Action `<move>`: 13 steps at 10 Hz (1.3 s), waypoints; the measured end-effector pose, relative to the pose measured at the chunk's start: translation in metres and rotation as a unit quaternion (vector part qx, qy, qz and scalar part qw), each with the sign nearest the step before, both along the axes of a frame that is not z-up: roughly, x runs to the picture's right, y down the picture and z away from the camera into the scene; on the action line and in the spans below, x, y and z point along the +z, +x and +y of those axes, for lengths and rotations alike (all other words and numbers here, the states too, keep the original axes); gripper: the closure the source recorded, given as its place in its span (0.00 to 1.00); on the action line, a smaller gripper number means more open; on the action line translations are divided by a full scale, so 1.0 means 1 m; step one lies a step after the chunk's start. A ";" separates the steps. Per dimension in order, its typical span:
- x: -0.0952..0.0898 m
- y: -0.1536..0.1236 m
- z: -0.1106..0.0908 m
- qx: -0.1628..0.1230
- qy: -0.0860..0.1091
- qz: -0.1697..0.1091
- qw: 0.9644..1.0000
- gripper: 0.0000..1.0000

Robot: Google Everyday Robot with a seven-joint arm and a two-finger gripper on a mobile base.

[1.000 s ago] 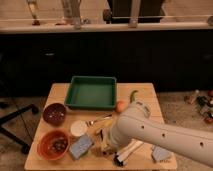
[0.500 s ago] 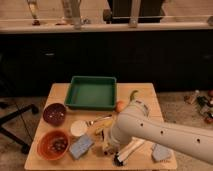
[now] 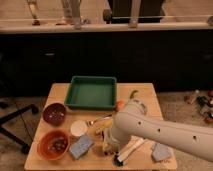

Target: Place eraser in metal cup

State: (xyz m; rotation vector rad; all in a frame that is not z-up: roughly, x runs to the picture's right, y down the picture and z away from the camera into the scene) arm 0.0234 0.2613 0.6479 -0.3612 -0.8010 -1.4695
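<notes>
Wooden counter (image 3: 60,92) is carrying bowls and a green tray (image 3: 92,92). Held above the counter, the gripper (image 3: 111,148) is hidden near the front edge; the metal cup and eraser aren't visible.

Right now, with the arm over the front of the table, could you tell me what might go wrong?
1. The gripper hovers above crowded items; it could nudge the white cup or the blue-grey sponge.
2. The arm hides the table's middle, and no metal cup is visible, so the target may be misjudged.
3. The white-and-black tool lies near the front edge and could be knocked off.
</notes>
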 end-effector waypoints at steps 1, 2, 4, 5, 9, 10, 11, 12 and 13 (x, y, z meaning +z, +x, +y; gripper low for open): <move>0.000 0.000 0.000 0.000 0.002 0.007 1.000 0.85; 0.000 0.000 0.000 0.000 0.002 0.008 1.000 0.74; 0.000 0.000 0.001 -0.002 0.003 0.005 1.000 0.54; 0.000 -0.001 0.001 -0.002 0.003 0.004 1.000 0.47; 0.000 -0.001 0.001 -0.003 0.000 0.002 1.000 0.20; 0.000 -0.001 0.001 -0.003 -0.001 0.002 1.000 0.20; 0.000 -0.001 0.000 -0.003 -0.002 0.001 1.000 0.20; 0.001 -0.001 0.000 -0.004 -0.004 0.002 1.000 0.20; 0.002 -0.002 -0.001 -0.004 -0.009 0.001 1.000 0.20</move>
